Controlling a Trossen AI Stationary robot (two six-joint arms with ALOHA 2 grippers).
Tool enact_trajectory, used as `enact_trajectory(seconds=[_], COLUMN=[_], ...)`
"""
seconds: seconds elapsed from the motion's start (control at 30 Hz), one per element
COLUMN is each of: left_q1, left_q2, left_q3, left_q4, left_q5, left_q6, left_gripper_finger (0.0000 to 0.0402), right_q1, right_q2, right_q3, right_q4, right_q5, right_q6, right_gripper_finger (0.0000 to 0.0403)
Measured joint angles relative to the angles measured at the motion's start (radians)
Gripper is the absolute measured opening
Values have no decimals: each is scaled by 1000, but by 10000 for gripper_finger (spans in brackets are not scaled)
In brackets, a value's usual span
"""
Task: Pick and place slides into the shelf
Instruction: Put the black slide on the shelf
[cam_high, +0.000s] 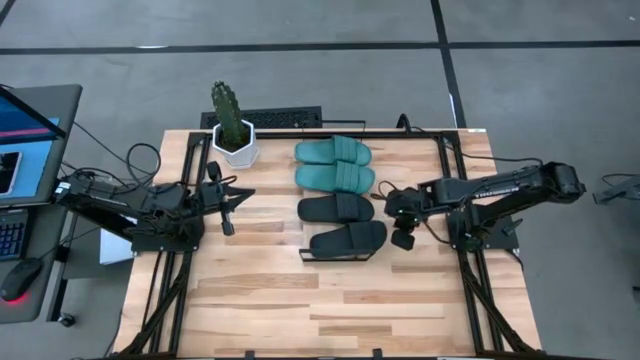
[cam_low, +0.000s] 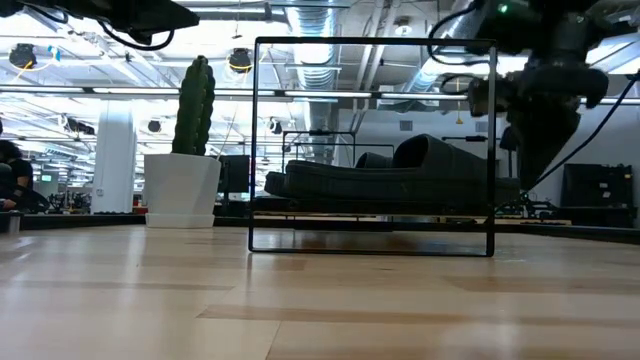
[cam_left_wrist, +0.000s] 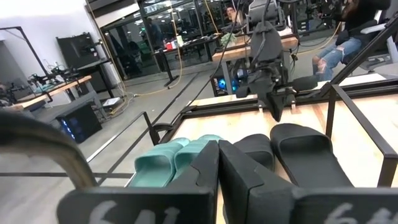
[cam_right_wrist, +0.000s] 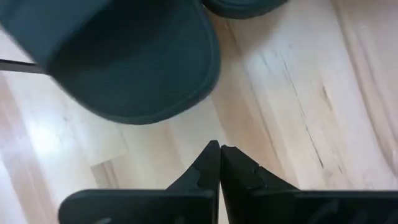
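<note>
Resting side by side on the shelf (cam_high: 352, 128), all four slides run in a row away from the cactus end: two teal slides (cam_high: 335, 165) nearest the table's far edge, then two black slides (cam_high: 343, 224) toward the near edge. The shelf's thin black wire frame (cam_low: 372, 146) stands around them in the low view. No writing can be read on the slides or shelf. A white pot (cam_high: 234, 145) beside the shelf holds a green cactus (cam_high: 228, 113). The right gripper (cam_high: 404, 238) hangs just beside the nearest black slide, fingers pressed together, holding nothing. The left gripper (cam_high: 228, 226) waits well apart on the other side, fingers likewise closed and empty.
</note>
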Motion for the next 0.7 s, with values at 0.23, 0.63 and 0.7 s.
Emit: enact_trajectory(seconds=[0.23,0.63,0.7], left_q1=[0,0,0], left_q2=[0,0,0], left_q3=[0,0,0], left_q4=[-9,-23,-27], left_q5=[0,0,0], left_q6=[-9,-8,-9], left_gripper_finger=[0,0,0], right_q1=[20,81,81], right_q2=[113,279,280], right_q3=[1,179,202], right_q4=[76,25,14], right_q5=[-64,-81,-81], right_q6=[4,-41,-49], right_gripper_finger=[0,0,0])
